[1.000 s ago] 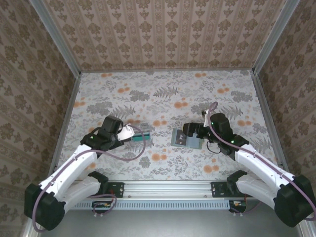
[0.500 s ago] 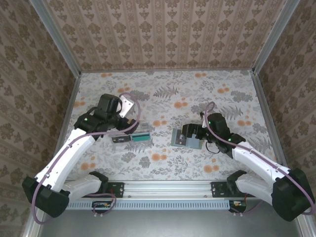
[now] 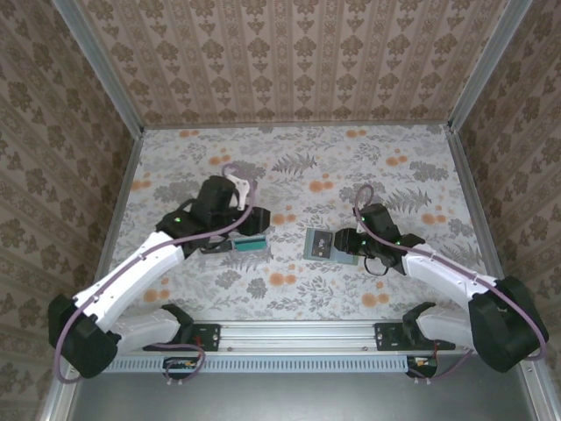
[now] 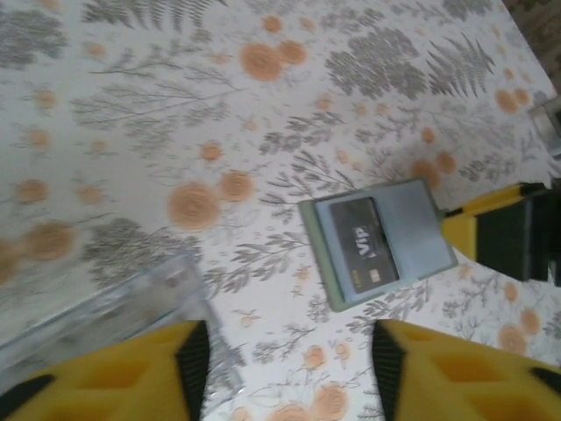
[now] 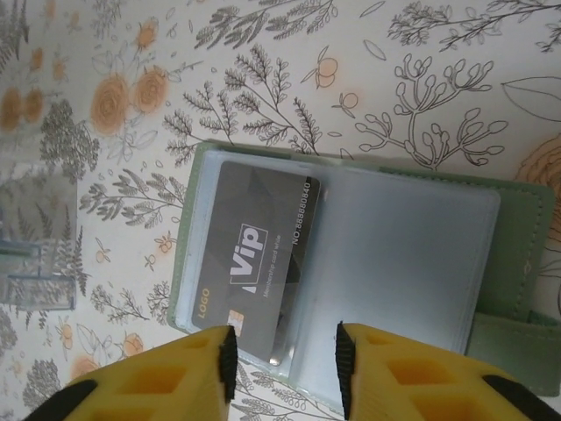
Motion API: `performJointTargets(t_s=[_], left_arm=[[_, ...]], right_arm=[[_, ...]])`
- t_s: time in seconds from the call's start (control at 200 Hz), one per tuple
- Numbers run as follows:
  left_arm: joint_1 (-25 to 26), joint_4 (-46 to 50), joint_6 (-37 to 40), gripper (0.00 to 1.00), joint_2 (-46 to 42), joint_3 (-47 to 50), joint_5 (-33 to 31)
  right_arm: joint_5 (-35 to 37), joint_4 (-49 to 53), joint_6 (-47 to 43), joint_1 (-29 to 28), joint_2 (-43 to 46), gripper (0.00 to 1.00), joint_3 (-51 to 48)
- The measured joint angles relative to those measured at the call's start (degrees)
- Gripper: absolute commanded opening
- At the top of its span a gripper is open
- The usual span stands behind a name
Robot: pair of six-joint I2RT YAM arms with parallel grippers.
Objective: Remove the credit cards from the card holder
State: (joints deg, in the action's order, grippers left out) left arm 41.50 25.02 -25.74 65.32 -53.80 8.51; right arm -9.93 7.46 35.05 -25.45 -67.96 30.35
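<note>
The card holder (image 5: 368, 263) lies open and flat on the floral table, sage green outside with clear grey-blue sleeves. A dark grey "VIP" credit card (image 5: 254, 263) sits in its left sleeve, its lower corner poking out. My right gripper (image 5: 285, 368) is open, hovering over the holder's near edge, one finger on each side of the fold. In the top view it (image 3: 344, 239) is at the holder's (image 3: 321, 245) right side. The left wrist view has the holder (image 4: 416, 232) ahead. My left gripper (image 4: 289, 368) is open and empty above the table. A teal card (image 3: 250, 245) lies in the clear tray.
A clear plastic tray (image 3: 230, 243) lies under my left gripper (image 3: 244, 221), its end blurred at the lower left (image 4: 96, 307) and also visible from the right wrist (image 5: 35, 237). Patterned walls enclose the table on three sides. Open floral tabletop stretches behind both arms.
The left arm lifted back off the tray, then swung right and forward over it. The right gripper slid slightly left and lower over the open holder.
</note>
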Motion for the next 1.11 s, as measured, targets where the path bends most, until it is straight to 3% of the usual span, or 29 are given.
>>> performJointTargets(t_s=[0.07, 0.14, 0.24, 0.53, 1.105], left_arm=[[3.48, -2.64, -3.06, 0.19, 3.54, 0.20, -1.07], [6.05, -5.31, -5.64, 0.07, 7.74, 0.22, -1.68], [8.55, -8.87, -8.61, 0.00, 14.27, 0.22, -1.84], [11.89, -12.92, -11.28, 0.00, 30.77, -3.72, -1.38], [12.24, -15.63, -12.09, 0.00, 41.75, -9.25, -0.83]], right_arm=[[-0.55, -0.59, 0.83, 0.00, -1.38, 0.28, 0.00], [-1.25, -1.36, 1.53, 0.00, -2.80, 0.26, 0.00], [-2.27, -2.27, 2.71, 0.00, -4.66, 0.23, 0.00], [-4.07, -4.24, 4.61, 0.00, -7.50, 0.19, 0.07], [-6.08, -5.14, 6.14, -0.11, -15.08, 0.15, 3.45]])
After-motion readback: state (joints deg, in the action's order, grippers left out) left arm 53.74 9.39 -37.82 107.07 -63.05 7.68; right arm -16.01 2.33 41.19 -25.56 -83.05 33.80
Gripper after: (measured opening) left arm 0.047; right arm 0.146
